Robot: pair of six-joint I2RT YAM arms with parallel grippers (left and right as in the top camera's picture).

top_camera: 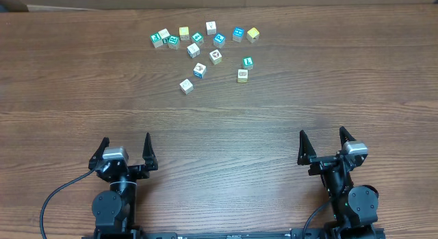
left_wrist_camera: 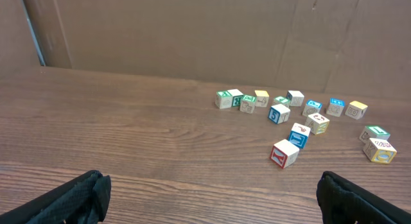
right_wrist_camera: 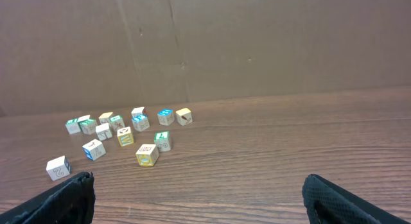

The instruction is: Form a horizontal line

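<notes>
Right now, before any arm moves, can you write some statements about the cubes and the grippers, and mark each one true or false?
1. The left gripper and the right gripper are both open and empty. True.
2. The cubes already form one horizontal line. False: they lie scattered in a loose cluster on the far part of the table.
3. The plain white cube lies closest to the arms of all cubes. True.
4. The tan cube is stacked on the teal-green cube. False: both rest on the table, close beside each other.
</notes>
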